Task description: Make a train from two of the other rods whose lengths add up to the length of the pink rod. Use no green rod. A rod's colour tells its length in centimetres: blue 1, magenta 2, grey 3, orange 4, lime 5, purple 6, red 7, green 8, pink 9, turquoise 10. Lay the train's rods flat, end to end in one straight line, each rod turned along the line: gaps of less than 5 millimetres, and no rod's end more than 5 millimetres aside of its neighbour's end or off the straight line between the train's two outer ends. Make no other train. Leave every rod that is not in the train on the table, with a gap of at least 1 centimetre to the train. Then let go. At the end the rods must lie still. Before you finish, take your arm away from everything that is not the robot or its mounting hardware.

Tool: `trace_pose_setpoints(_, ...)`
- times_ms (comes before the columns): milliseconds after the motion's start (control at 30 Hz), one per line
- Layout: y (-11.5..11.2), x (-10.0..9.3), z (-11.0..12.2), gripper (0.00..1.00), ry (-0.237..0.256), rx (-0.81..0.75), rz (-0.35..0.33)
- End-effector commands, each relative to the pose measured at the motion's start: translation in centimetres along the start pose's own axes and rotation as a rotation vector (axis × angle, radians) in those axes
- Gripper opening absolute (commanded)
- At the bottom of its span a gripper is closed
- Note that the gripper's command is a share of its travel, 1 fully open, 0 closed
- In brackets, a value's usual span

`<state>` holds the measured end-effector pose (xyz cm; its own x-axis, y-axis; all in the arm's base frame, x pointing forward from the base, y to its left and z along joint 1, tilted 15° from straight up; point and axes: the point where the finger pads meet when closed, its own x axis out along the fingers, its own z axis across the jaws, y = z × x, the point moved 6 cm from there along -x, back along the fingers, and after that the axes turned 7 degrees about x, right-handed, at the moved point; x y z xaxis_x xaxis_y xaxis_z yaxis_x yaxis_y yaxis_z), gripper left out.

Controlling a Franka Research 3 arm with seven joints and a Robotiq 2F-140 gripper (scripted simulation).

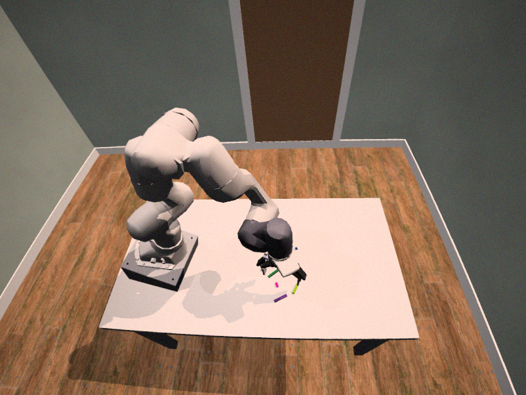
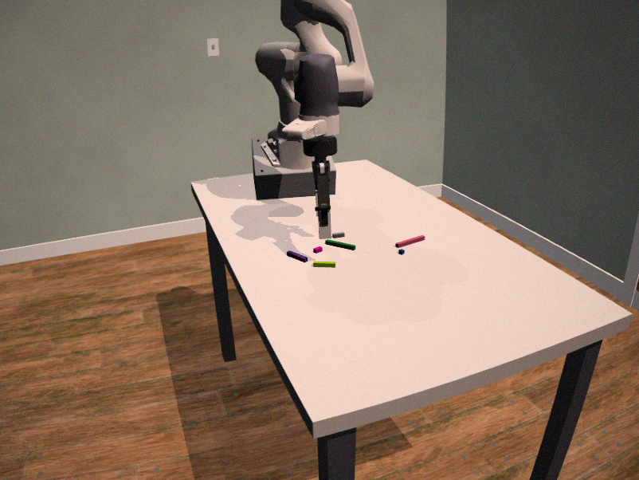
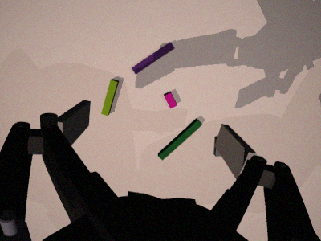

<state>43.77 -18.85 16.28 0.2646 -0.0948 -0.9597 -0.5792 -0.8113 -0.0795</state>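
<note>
Rods are being left scattered and apart on the table, while the gripper is being held wide open above, nothing being gripped.

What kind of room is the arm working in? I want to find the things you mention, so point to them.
Probably a robot test room or lab: a lone arm on a base (image 1: pixel 193 244) (image 2: pixel 256 149) bolted to a white table (image 1: pixel 348 263) (image 2: pixel 464 330), small coloured rods laid out, plain walls and a wood floor.

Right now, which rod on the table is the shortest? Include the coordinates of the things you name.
The blue rod (image 1: pixel 296 248) (image 2: pixel 401 252), a tiny cube beside the pink rod (image 2: pixel 410 241); every other rod is visibly longer.
</note>
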Motion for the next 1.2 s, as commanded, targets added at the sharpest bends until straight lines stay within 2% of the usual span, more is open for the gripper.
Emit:
trace_pose_setpoints(0, -0.4, 0.0, -0.1, 1.00, -0.006, 0.164, 0.031)
trace_pose_setpoints(1167, -2.0, 0.1, -0.7, 1.00, 0.002, 0.652, 0.032)
